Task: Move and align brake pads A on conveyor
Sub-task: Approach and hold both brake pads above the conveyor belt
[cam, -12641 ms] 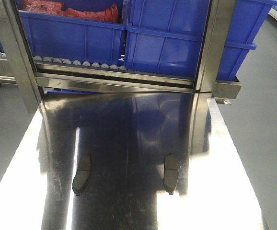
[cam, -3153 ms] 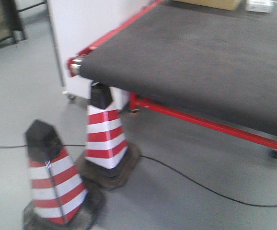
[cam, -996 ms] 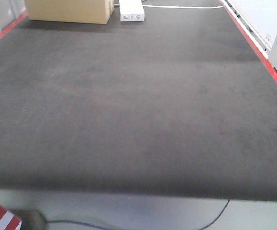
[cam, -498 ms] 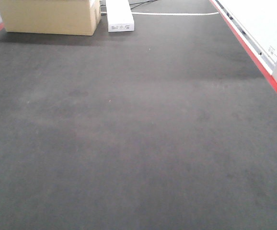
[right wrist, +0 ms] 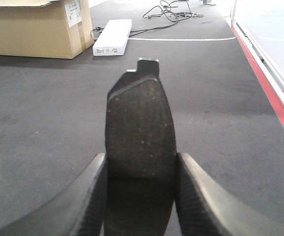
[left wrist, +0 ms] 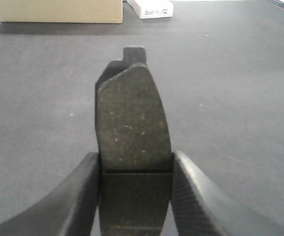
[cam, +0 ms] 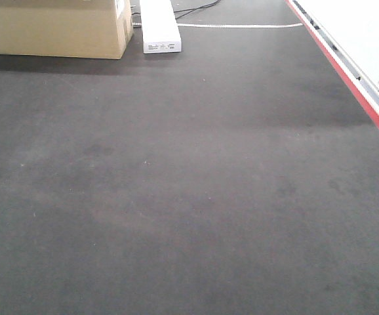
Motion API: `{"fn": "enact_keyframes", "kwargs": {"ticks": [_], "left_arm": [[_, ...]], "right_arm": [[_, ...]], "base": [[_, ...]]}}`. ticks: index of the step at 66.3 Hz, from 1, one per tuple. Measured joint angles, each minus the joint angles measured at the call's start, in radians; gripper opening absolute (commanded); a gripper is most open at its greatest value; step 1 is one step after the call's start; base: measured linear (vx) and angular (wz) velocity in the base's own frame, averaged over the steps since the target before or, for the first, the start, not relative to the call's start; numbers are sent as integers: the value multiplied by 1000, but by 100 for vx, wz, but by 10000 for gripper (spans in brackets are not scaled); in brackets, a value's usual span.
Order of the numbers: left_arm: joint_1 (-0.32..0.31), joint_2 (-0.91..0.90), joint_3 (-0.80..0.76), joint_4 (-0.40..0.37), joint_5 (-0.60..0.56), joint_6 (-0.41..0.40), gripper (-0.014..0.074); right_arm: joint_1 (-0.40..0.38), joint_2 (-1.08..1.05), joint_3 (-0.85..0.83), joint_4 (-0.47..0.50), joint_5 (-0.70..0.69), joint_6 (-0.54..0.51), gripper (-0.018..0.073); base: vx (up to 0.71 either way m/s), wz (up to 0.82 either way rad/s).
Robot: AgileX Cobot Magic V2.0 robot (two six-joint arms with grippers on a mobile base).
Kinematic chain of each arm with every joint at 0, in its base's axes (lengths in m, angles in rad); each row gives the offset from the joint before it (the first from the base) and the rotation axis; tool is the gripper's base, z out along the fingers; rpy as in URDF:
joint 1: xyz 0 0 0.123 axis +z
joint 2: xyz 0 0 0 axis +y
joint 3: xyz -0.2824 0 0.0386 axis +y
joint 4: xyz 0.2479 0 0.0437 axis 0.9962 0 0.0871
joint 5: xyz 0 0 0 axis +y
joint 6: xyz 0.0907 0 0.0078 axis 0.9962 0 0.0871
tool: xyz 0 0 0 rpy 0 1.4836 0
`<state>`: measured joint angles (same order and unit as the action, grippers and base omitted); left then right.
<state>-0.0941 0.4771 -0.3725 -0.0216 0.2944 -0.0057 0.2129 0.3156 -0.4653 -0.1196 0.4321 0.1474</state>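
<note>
left hand (left wrist: 135, 164) pinches one pad (left wrist: 132, 118) between its fingers, the pad jutting out ahead of it; right hand (right wrist: 141, 164) is clamped on a second pad (right wrist: 140, 118) the same way; the belt (cam: 189, 197) lies under and ahead of both hands, with no pad on the stretch i can see; a carton (cam: 58, 29) and a white box (cam: 158, 26) sit far ahead; i'd say the carrying is about done, but nothing is set down or lined up yet.
</note>
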Motion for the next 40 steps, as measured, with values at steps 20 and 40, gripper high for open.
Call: {"fn": "enact_keyframes", "kwargs": {"ticks": [20, 40], "left_arm": [[0, 0, 0, 0, 0, 0, -6], [0, 0, 0, 0, 0, 0, -6]], "right_arm": [[0, 0, 0, 0, 0, 0, -4], [0, 0, 0, 0, 0, 0, -4]], "base": [[5, 1], [0, 0]]}}
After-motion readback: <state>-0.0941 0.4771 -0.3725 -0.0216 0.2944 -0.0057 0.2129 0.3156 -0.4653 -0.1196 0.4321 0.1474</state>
